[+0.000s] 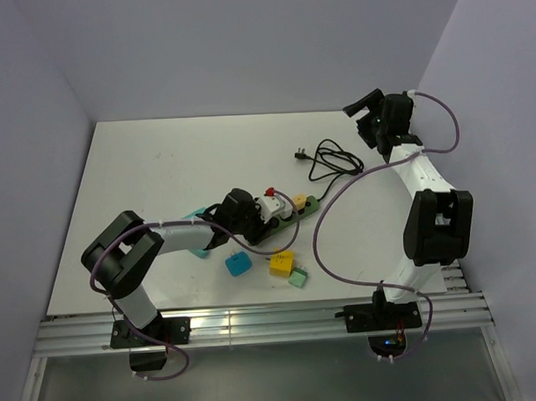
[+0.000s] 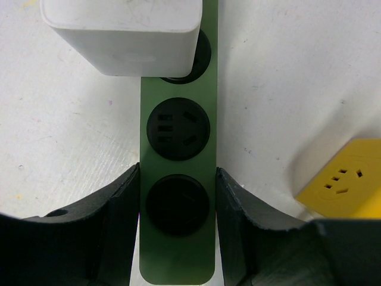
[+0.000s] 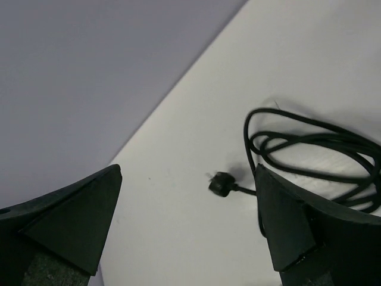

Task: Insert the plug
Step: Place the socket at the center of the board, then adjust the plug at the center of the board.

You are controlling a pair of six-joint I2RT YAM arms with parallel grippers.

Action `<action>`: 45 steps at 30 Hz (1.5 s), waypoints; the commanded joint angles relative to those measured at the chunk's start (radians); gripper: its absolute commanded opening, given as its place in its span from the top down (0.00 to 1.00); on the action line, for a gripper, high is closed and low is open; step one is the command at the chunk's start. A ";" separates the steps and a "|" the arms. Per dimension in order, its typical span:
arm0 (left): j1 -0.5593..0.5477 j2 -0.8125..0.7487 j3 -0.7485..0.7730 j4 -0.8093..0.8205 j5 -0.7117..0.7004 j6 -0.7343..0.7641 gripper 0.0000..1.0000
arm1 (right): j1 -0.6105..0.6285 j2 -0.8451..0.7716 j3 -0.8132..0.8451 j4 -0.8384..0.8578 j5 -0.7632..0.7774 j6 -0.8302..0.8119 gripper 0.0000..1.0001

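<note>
The left gripper (image 2: pixel 177 179) is clamped on the green strip (image 2: pixel 178 256). Its fingers (image 2: pixel 119 226) press against both long sides at the near end, with one round socket between them. That socket lies in shadow and we cannot read its holes. The next socket out is bare and plain to see. Beyond it a white adapter (image 2: pixel 125 36) sits in the strip and hides most of a third socket, and the frame cuts off the adapter's top. To the right a yellow block (image 2: pixel 348 182) lies on the table (image 2: pixel 286 89), apart from the strip, partly hidden by a finger and the frame edge. From above, the gripper itself covers that end of the strip.

The right gripper (image 3: pixel 187 173) hangs wide open above the far part of the table, holding nothing. Between its fingers (image 3: pixel 77 220) we see the black plug (image 3: pixel 220 185) lying on the table, its pins too small to make out. Its cable (image 3: pixel 246 134) coils to the right, passing behind a finger and out of frame. In the top view the plug (image 1: pixel 299 154) lies well apart from the strip, on its far side. The cable's other end goes to the strip.
</note>
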 commanded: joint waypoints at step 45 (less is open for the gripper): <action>0.153 -0.487 -0.199 0.208 -0.271 -0.471 0.01 | 0.344 -0.755 -0.686 -0.143 -0.135 -0.401 0.00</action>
